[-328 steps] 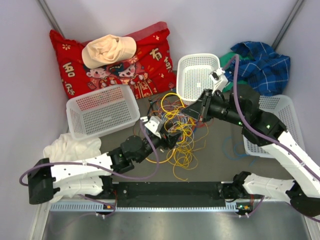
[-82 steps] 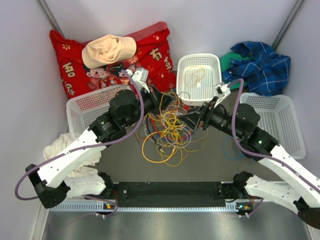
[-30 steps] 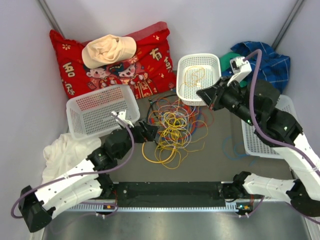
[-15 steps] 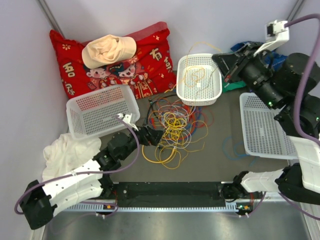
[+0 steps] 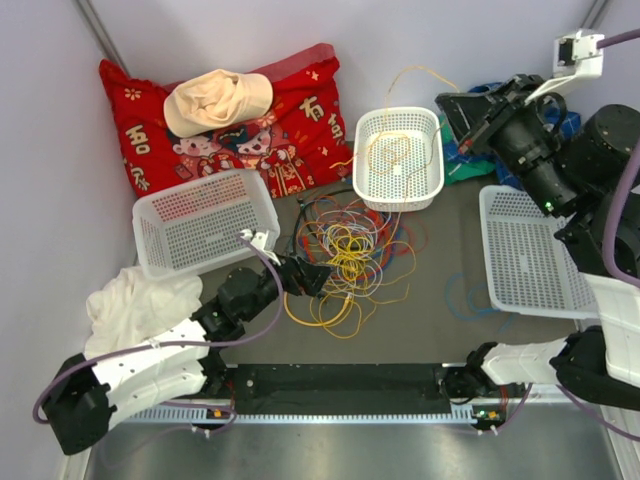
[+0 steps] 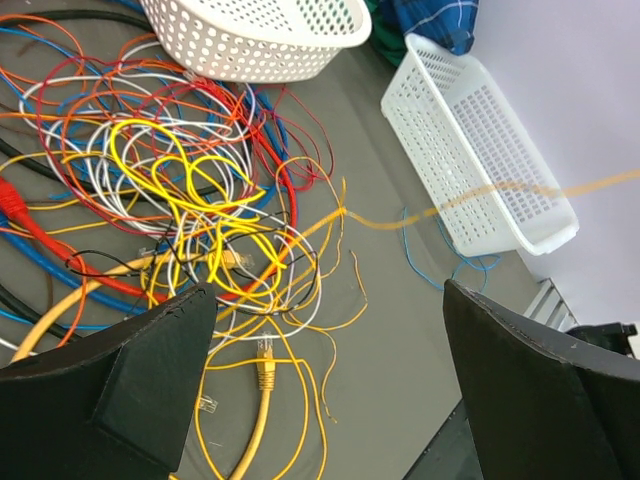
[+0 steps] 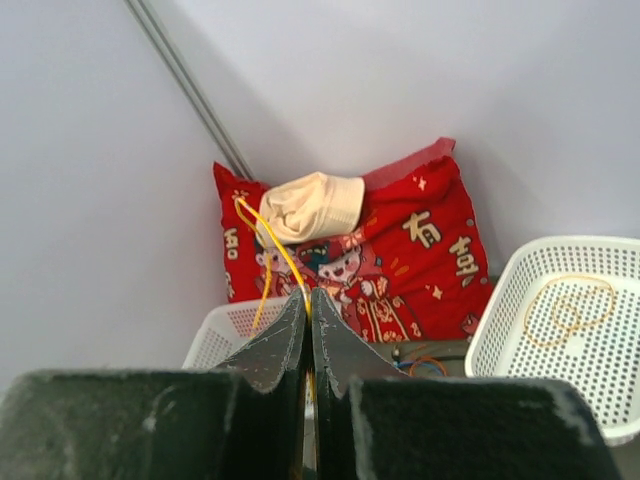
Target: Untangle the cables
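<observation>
The cables (image 5: 350,250) lie in a loose tangle of yellow, red, blue, white, orange and black wires on the grey table, also seen in the left wrist view as the cables (image 6: 190,190). My left gripper (image 5: 318,275) sits low at the tangle's near-left edge. It is open, with nothing between its fingers (image 6: 130,400). My right gripper (image 5: 447,100) is raised high at the back right and is shut on a thin yellow cable (image 5: 405,72). That cable (image 7: 270,240) arcs up from the pile over the white basket (image 5: 398,205).
The centre basket holds a coiled yellow cable (image 5: 392,148). Other white baskets stand at left (image 5: 205,220) and right (image 5: 530,265). A red pillow (image 5: 290,120) with a beige cap (image 5: 215,100) lies at the back. White cloth (image 5: 140,300) and a loose blue wire (image 5: 465,300) are nearby.
My right gripper has risen and swung to the back right, drawing the yellow cable up out of the tangle. My left gripper has edged slightly toward the pile, still open.
</observation>
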Controlling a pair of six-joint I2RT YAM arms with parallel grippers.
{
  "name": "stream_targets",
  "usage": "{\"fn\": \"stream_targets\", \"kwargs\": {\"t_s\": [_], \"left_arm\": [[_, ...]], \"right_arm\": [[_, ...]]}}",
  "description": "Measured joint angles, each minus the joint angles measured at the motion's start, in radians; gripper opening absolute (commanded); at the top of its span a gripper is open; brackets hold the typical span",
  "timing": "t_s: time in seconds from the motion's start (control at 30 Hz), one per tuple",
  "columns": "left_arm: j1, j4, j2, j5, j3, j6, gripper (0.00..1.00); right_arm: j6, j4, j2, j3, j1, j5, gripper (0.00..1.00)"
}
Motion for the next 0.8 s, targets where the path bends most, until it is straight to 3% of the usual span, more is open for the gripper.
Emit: {"fn": "stream_targets", "kwargs": {"t_s": [0.47,0.8], "left_arm": [[-0.009,0.111,0.156,0.055,-0.048,-0.044,0.99],[-0.07,0.27,0.303,0.068,-0.047,-0.015,0.99]], "right_arm": [[-0.056,0.293,-0.16,-0.023,0.0,0.107,0.0],[-0.028,0.292,-0.145,-0.099,0.0,0.093,0.0]]}}
